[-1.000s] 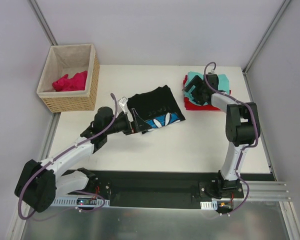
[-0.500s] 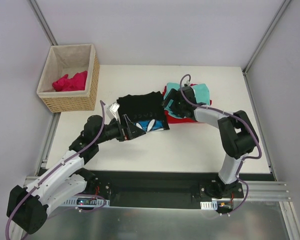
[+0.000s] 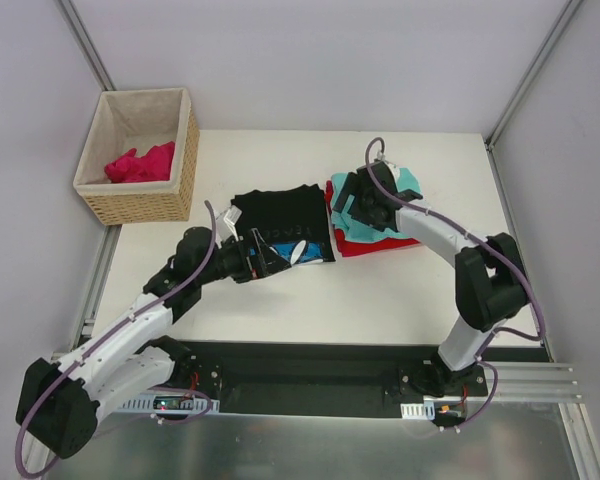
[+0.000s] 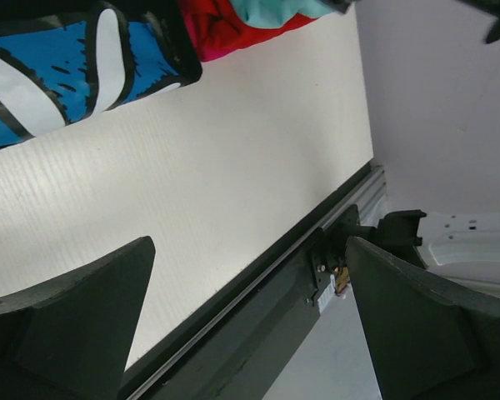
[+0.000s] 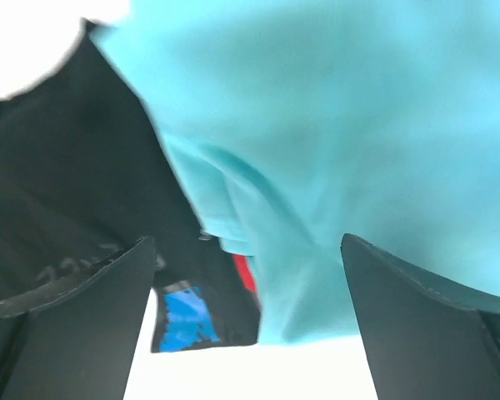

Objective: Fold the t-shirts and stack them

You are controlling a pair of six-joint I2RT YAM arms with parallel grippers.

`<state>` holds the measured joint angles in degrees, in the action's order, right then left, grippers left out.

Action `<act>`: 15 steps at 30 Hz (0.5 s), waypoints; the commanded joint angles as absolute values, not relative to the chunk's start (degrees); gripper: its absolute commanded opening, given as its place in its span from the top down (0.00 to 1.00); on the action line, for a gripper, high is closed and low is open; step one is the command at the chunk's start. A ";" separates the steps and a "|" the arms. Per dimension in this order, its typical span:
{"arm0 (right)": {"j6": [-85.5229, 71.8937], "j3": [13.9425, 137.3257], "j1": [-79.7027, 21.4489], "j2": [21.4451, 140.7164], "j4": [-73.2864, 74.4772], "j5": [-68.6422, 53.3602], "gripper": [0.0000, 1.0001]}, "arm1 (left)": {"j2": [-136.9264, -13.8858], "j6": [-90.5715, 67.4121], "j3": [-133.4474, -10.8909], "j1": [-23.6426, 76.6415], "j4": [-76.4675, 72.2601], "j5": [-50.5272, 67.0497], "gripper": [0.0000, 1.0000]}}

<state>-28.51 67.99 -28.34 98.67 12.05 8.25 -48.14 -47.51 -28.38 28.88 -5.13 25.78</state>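
The folded black t-shirt (image 3: 280,215) with a blue and white print (image 3: 305,252) lies mid-table, touching the red t-shirt (image 3: 375,242) with the teal t-shirt (image 3: 405,183) on top. My left gripper (image 3: 267,260) is open and empty at the black tee's near edge; its wrist view shows the gripper (image 4: 250,312) over bare table with the print (image 4: 67,71) at top left. My right gripper (image 3: 352,200) is open over the teal tee's left edge; its wrist view shows the gripper (image 5: 248,333) above teal cloth (image 5: 342,125) and black cloth (image 5: 58,158). The magenta-pink t-shirt (image 3: 140,163) lies crumpled in the basket.
The wicker basket (image 3: 185,160) with beige lining stands at the back left. The table's white top (image 3: 380,290) runs to a black rail (image 3: 310,360) at the near edge. Grey walls close in the left, back and right sides.
The black tee and the red and teal stack have moved left and now touch. My left gripper has drawn back toward the near edge. My right gripper has shifted left over the stack.
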 commanded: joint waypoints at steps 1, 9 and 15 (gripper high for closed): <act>-21.81 76.46 -28.39 92.47 19.50 12.66 0.04 | -54.64 -44.30 -32.78 29.00 -5.36 22.94 0.01; -17.58 78.14 -28.39 87.72 20.30 12.83 0.03 | -55.03 -47.90 -29.63 28.74 -3.43 16.18 0.01; -16.08 76.03 -28.30 85.43 19.25 11.87 0.03 | -42.38 -51.50 -21.45 24.19 2.98 9.75 0.01</act>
